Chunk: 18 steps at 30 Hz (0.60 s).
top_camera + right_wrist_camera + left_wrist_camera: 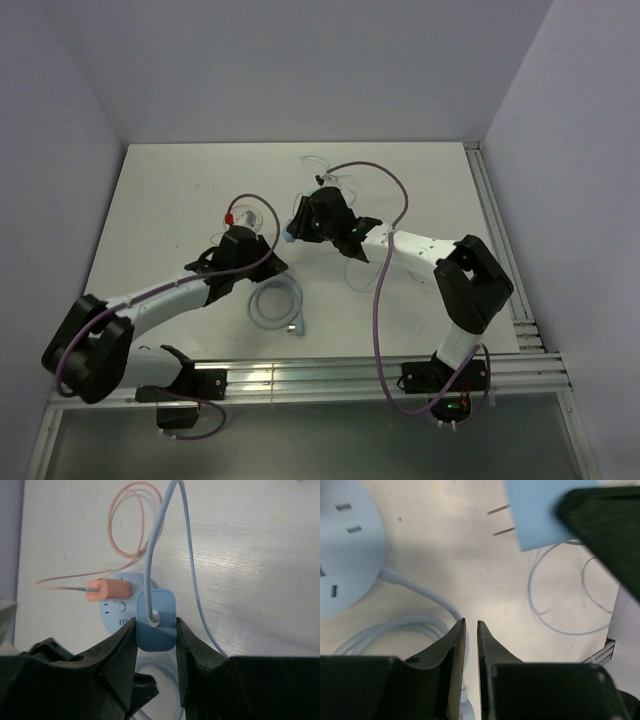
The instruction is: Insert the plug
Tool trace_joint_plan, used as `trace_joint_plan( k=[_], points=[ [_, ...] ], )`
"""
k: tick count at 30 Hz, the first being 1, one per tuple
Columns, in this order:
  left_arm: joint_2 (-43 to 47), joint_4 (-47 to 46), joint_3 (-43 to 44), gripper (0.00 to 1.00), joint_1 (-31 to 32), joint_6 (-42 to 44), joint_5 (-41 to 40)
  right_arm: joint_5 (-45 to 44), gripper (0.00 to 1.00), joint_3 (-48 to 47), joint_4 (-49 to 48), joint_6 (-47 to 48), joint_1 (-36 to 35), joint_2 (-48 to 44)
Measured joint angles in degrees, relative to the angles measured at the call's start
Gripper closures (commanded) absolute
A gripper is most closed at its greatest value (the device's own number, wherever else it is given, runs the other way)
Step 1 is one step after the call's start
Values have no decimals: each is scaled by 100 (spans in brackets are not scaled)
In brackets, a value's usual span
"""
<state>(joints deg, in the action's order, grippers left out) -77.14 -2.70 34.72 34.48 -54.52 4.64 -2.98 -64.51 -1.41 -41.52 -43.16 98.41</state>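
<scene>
My right gripper (156,621) is shut on a light-blue plug (156,620) with a pale cable from its back, held above a round pale-blue socket hub (116,611). An orange plug (107,590) sits in the hub. In the left wrist view the blue plug (540,515) hangs in the air with two prongs pointing left toward the hub (345,545), apart from it. My left gripper (471,623) is shut and empty over the hub's cable (420,591). From above, the right gripper (297,228) is just right of the left gripper (250,245).
The hub's thick pale cable lies coiled (277,305) near the table's front. An orange thin wire loops (132,525) behind the hub. A thin white wire (555,605) curls on the table. A metal rail (505,260) runs along the right edge.
</scene>
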Motion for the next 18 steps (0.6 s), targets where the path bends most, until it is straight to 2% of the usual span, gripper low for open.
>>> trace_joint_plan(
  k=[5,6,8,10,14,18],
  points=[
    [1137,730,57,87,-28,85,-772,0,100,-4,-55,35,-127,-37],
    [1294,852,55,92,-72,83,-894,-2,100,-4,-74,35,-168,-28],
    [1545,981,-42,97,-289,81,-1045,-13,100,-9,-179,57,-271,13],
    [1705,1025,-267,97,-599,85,-1078,-55,100,-9,-313,105,-387,74],
    [1722,1069,-844,96,-1266,83,-1051,-155,100,-181,-496,319,-625,326],
    [1285,992,-1023,97,-1668,92,-826,-210,100,-527,-568,507,-765,741]
  ],
)
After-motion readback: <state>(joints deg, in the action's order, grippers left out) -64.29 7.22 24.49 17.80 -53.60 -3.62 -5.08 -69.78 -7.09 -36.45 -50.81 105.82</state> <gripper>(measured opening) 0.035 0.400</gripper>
